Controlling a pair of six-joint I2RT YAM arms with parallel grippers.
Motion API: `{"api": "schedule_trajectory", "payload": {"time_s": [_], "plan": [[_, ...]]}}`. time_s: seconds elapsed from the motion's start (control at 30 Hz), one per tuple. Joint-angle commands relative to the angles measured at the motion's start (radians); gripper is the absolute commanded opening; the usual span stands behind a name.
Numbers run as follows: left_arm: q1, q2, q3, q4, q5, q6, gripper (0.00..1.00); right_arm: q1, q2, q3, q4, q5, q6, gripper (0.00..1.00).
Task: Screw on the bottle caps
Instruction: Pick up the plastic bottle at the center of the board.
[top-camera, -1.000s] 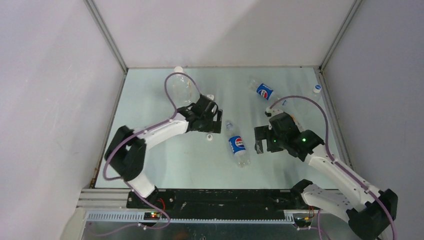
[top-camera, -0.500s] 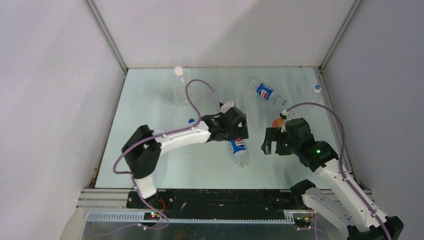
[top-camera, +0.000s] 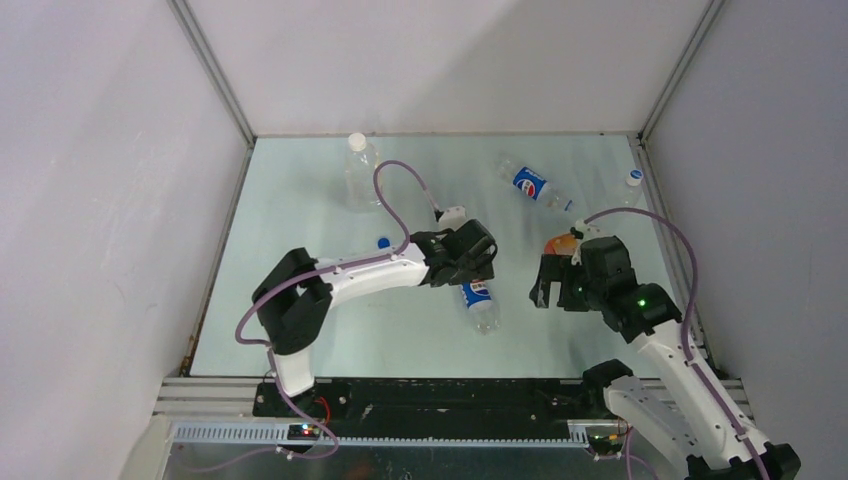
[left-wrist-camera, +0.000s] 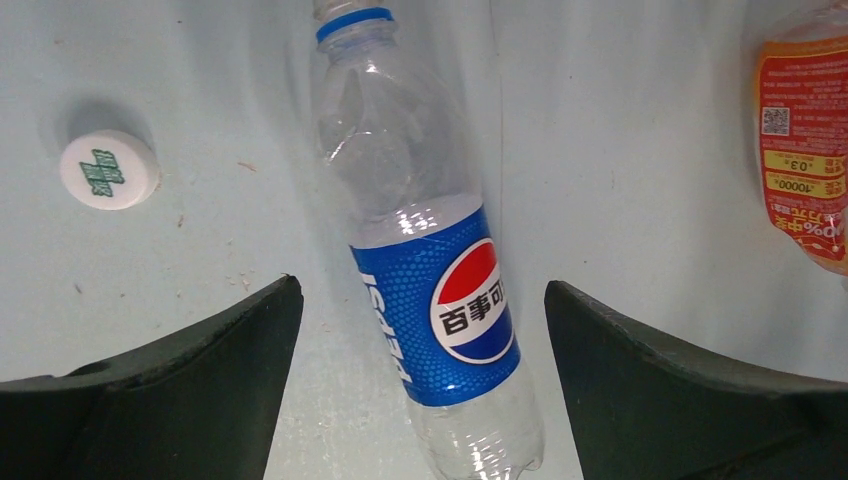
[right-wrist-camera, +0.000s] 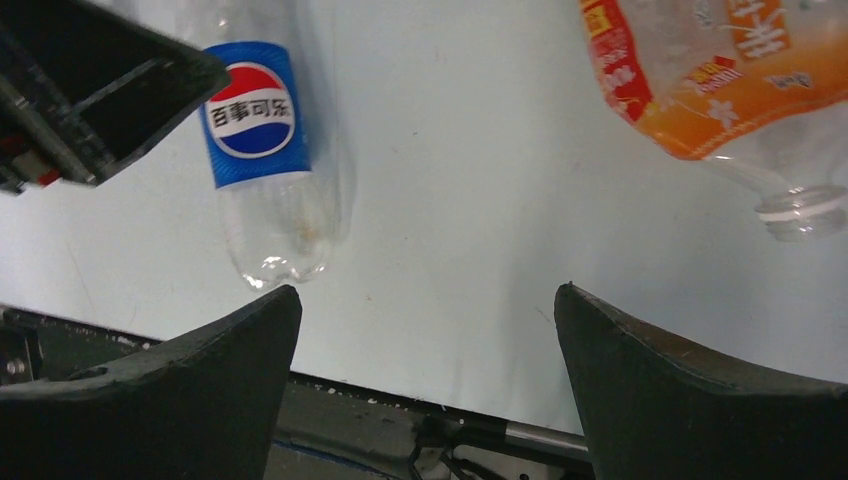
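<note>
Your left end effector (left-wrist-camera: 420, 292) hangs with its jaws spread wide and nothing gripped. The jaws straddle a Pepsi bottle (left-wrist-camera: 432, 270) that lies on its side on the counter (top-camera: 300, 200), with a gap showing on both sides of the label. In the left wrist view, 1 white bottle cap (left-wrist-camera: 108, 170) with green print lies flat on the counter to the left of that bottle's neck, apart from it. Your right end effector (right-wrist-camera: 428, 300) is just as wide open and holds nothing. It hovers over bare counter between the base of the same Pepsi bottle and an orange-labelled bottle (right-wrist-camera: 720, 70), which also lies on its side. In the top view, 1 blue bottle cap (top-camera: 383, 242) sits on the counter just beyond the left forearm (top-camera: 370, 275). Farther back, an upright clear bottle (top-camera: 358, 170) stands near the far left corner, and a second Pepsi bottle (top-camera: 530, 183) lies toward the far right.
</note>
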Motion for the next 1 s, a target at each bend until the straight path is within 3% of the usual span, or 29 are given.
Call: {"api": "schedule_trajectory", "payload": {"time_s": [0.0,0.27,0.5,0.73,0.97], "plan": [[-0.002,-0.078,-0.004,-0.034,-0.101,-0.014,0.96,-0.066,0.017,0.005,-0.008,0.060,0.046,0.99],[-0.001,-0.233,-0.098,-0.061,-0.208,0.089,0.97,-0.213,-0.017,-0.045,0.010,0.256,0.306,0.99],[0.020,-0.376,-0.202,-0.028,-0.260,0.246,0.96,-0.360,0.033,-0.083,0.008,0.281,0.587,0.99],[0.048,-0.514,-0.292,0.012,-0.270,0.409,0.96,-0.490,-0.068,-0.180,0.006,0.352,0.894,0.88],[0.099,-0.621,-0.393,0.052,-0.209,0.496,0.96,-0.525,-0.087,-0.262,0.041,0.371,1.166,0.84]]}}
